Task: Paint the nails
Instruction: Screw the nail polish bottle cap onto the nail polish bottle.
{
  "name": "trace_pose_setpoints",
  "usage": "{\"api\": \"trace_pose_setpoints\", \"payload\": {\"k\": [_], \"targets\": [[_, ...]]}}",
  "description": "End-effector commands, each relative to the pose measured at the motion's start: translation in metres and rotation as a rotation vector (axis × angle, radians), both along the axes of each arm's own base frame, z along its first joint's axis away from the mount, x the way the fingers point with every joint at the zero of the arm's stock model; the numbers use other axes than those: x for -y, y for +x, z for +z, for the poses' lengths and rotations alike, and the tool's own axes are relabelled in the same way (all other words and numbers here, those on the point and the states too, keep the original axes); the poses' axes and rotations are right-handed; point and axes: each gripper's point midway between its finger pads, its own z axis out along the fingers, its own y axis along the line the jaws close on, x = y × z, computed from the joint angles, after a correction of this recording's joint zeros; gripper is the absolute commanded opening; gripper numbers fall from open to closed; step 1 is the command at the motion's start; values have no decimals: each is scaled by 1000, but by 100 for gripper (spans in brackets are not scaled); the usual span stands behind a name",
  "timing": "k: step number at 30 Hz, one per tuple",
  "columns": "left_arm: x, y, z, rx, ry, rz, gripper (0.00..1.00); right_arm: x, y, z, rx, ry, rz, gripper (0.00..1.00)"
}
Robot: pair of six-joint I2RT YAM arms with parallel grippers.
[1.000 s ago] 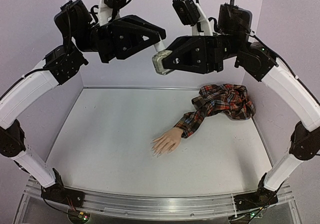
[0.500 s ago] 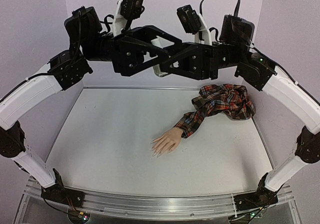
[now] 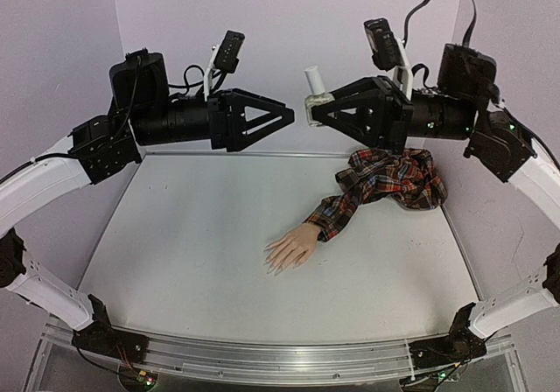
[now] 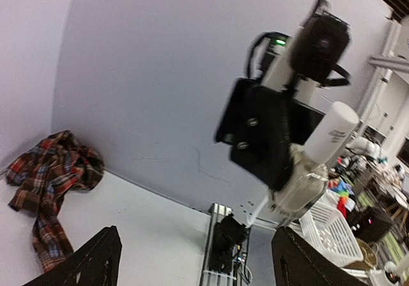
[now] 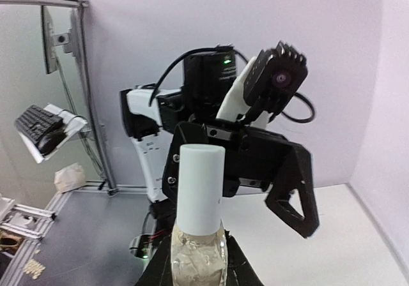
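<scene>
Skin-coloured, the one mannequin hand [image 3: 293, 248] lies flat near the middle of the white surface [image 3: 192, 252]. Its pale nails [image 3: 274, 268] point toward my bases and are too small to count. One red plaid sleeve [image 3: 385, 178] runs from its wrist to a bunched heap at the back right. High above, my right fingers [image 3: 322, 112] are clamped on one small clear bottle [image 5: 199, 248], its white cap [image 5: 200, 187] uppermost. My left fingers [image 3: 284, 117] face it, spread wide and holding nothing, just apart from the bottle.
</scene>
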Motion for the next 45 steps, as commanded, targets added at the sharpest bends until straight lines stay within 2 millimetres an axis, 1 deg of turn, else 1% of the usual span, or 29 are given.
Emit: {"api": "trace_pose_setpoints", "payload": {"k": [1,3,4,7,9,11,13,20,23,27,29,36,45], "targets": [[-35,30,36,-96,-139,251,83,11,57,-16,99,-75,-394,0],[-37,34,41,-104,-163,271,82,6,66,-21,121,-104,-465,0],[-36,35,43,-100,-166,277,82,4,73,-23,133,-119,-512,0],[-31,41,48,-93,-174,290,80,-2,84,-27,162,-146,-589,0],[-27,45,53,-82,-190,294,78,-8,87,-26,168,-150,-602,0],[-22,50,52,-81,-182,302,75,-11,90,-24,179,-150,-629,0],[-19,51,51,-75,-180,298,72,-15,93,-24,185,-157,-641,0],[-16,57,42,-99,-171,323,65,-18,96,-25,192,-165,-664,0],[-11,58,39,-113,-168,310,60,-18,97,-24,197,-166,-672,0],[-7,58,40,-115,-167,296,51,-18,96,-21,204,-162,-673,0],[-5,58,41,-118,-171,285,49,-18,96,-20,208,-163,-675,0],[0,59,42,-121,-174,277,43,-19,95,-20,218,-169,-677,0],[2,60,43,-112,-171,277,40,-19,94,-22,224,-177,-676,0]]}}
